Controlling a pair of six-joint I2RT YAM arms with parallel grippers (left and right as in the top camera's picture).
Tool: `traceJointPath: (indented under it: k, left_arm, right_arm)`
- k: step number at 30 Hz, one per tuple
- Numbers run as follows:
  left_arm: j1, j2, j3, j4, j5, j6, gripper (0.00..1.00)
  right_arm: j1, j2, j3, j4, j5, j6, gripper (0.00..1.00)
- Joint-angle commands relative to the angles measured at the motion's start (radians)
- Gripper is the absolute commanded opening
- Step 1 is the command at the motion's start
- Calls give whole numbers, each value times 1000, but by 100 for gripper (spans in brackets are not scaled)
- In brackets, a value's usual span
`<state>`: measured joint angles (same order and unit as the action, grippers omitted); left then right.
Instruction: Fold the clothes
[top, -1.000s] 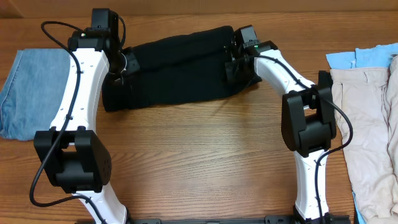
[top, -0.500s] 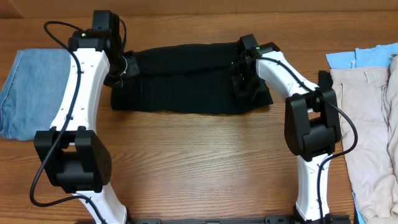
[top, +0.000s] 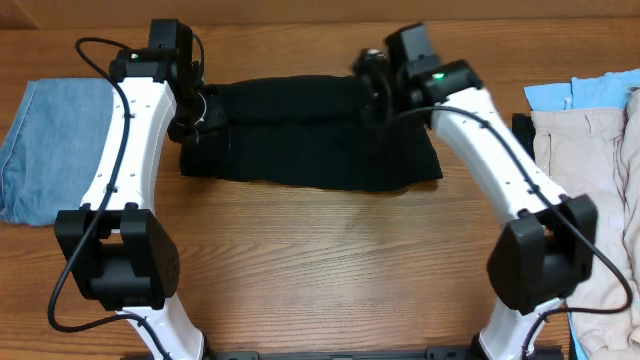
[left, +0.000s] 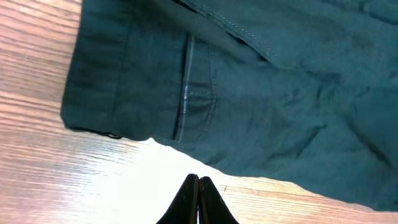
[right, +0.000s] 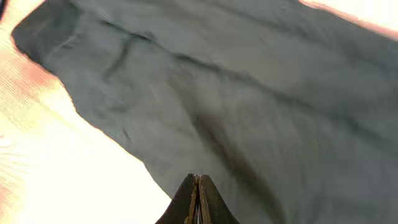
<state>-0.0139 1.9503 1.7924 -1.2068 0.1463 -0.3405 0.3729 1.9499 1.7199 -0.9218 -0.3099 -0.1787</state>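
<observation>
Overhead: black shorts (top: 310, 135) are lying folded over, far on the table (top: 330, 270); beige garments (top: 590, 200) are seemingly waiting; left wrist: left jaws are hovering together, empty, above the near edge of the shorts; right wrist: right jaws are hovering together, empty, over them.

1. The black shorts (top: 310, 140) lie spread across the far middle of the table (top: 330, 260), long side running left to right, a layer folded over along the far edge.
2. A denim piece (top: 45, 150) lies flat at the left edge.
3. A beige garment (top: 590, 200) lies at the right edge, a light blue one (top: 575, 93) showing at its far end.
</observation>
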Motion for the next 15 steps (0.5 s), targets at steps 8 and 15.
traceJointPath:
  k: [8,15]
  left_arm:
    - [-9,13,9,3,38,19,10]
    - [-9,13,9,7,37,19,10]
  right_arm:
    - [204,232,7,308,78,-217,4]
    - [204,353,7,444,77,-209,4]
